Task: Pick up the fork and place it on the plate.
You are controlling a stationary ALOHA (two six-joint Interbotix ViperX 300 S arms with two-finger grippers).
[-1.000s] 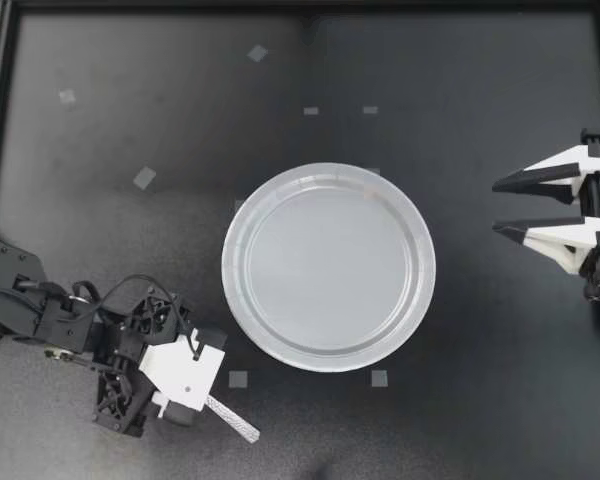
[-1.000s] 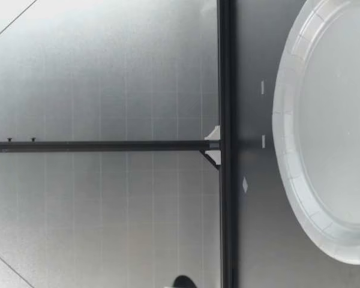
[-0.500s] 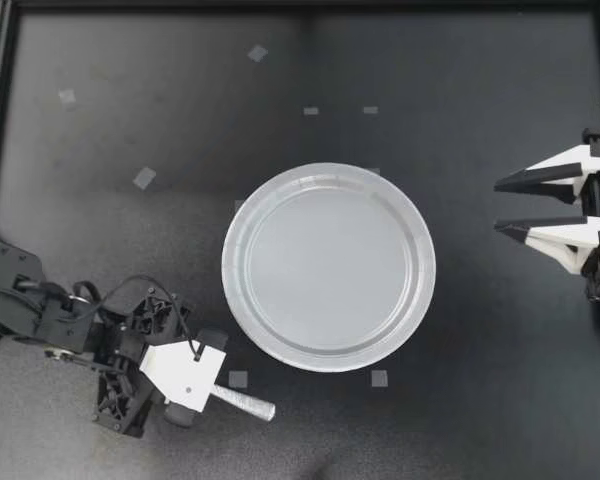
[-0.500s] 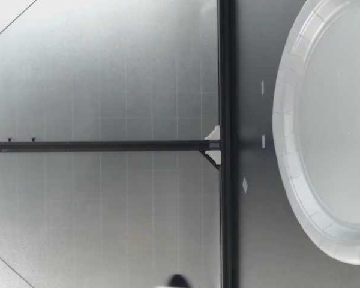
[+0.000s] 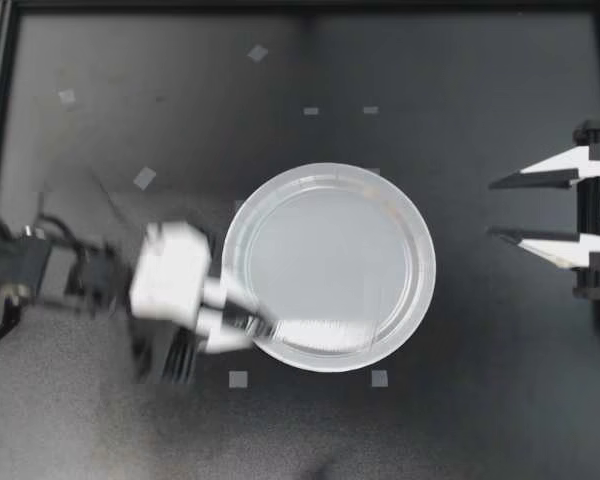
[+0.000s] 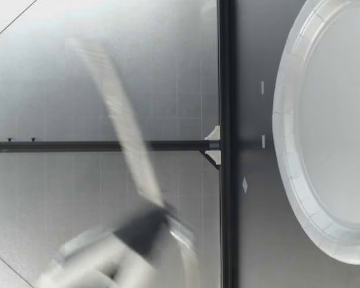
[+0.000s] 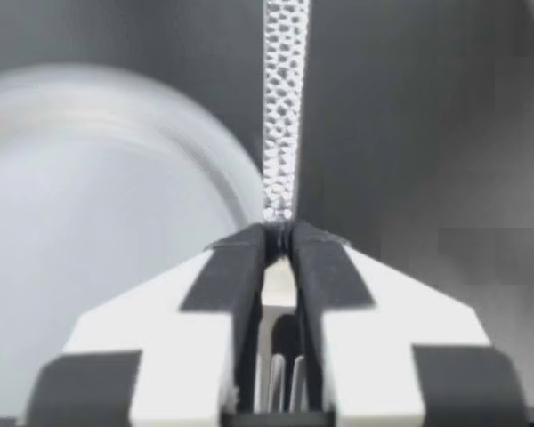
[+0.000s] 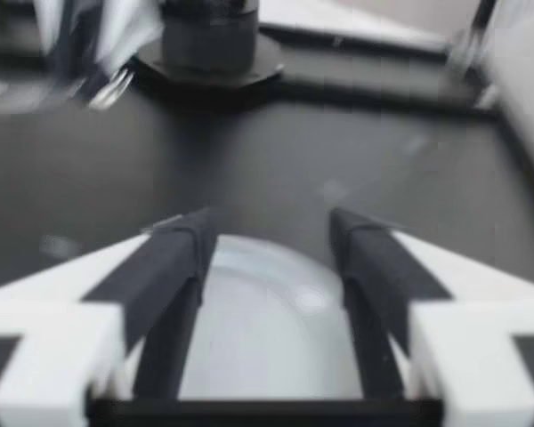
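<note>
The white paper plate (image 5: 330, 230) lies in the middle of the black table. My left gripper (image 5: 220, 318), blurred by motion, is at the plate's left front rim and is shut on the silver fork (image 5: 305, 328), whose handle reaches over the rim. In the left wrist view the gripper (image 7: 280, 236) pinches the textured fork handle (image 7: 283, 107), with the tines back between the fingers and the plate (image 7: 89, 231) beside it. The low view shows the fork (image 6: 123, 132) as a blurred streak above the table, near the plate (image 6: 324, 120). My right gripper (image 5: 492, 208) is open at the right edge, facing the plate (image 8: 267, 329).
Small tape squares (image 5: 238, 379) (image 5: 379, 378) mark the table near the plate, with more toward the back. A black frame rail (image 5: 0, 100) borders the table on the left, back and right.
My left gripper has shut on the fork, lifted it from the front left of the table and swung it toward the plate. The right gripper's fingers have spread a little wider.
</note>
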